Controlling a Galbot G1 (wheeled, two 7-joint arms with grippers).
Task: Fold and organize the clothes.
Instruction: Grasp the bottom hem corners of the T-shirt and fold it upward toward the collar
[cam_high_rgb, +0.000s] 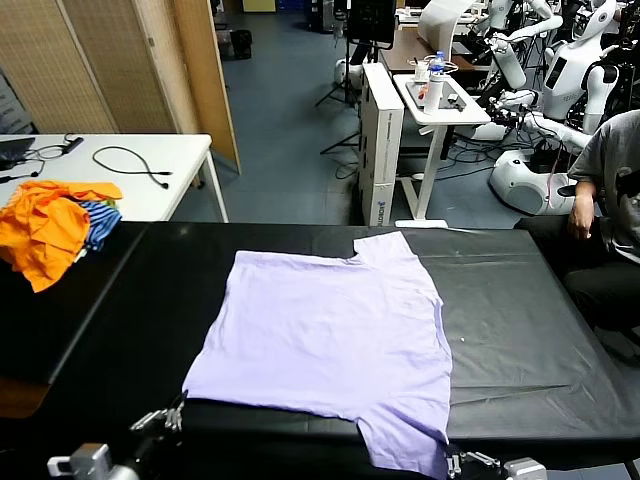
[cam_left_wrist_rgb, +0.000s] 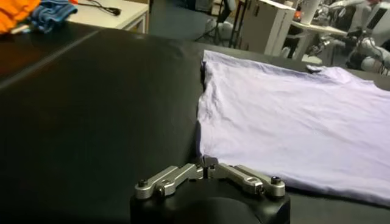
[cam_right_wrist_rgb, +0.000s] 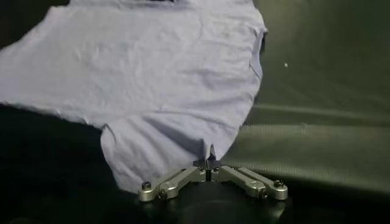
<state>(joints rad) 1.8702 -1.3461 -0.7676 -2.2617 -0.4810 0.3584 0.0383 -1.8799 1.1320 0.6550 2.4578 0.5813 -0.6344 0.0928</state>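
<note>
The pale lavender T-shirt (cam_high_rgb: 330, 330) lies spread flat on the black table (cam_high_rgb: 530, 330). Its hem faces the robot's left and one sleeve hangs toward the near edge. No printed patch shows. My left gripper (cam_high_rgb: 160, 420) sits low at the near edge beside the shirt's near hem corner. In the left wrist view the left gripper (cam_left_wrist_rgb: 207, 165) is shut, with its tips right at the edge of the shirt (cam_left_wrist_rgb: 292, 115). My right gripper (cam_high_rgb: 462, 462) is by the near sleeve. In the right wrist view the right gripper (cam_right_wrist_rgb: 209, 163) is shut in front of the shirt (cam_right_wrist_rgb: 152, 73).
Orange garments (cam_high_rgb: 45, 225) and a blue-striped cloth (cam_high_rgb: 100, 222) are piled at the table's far left corner. A white table with cables (cam_high_rgb: 130, 165) stands behind them. A seated person (cam_high_rgb: 610, 190) is at the table's right end. Bare black tabletop lies on both sides of the shirt.
</note>
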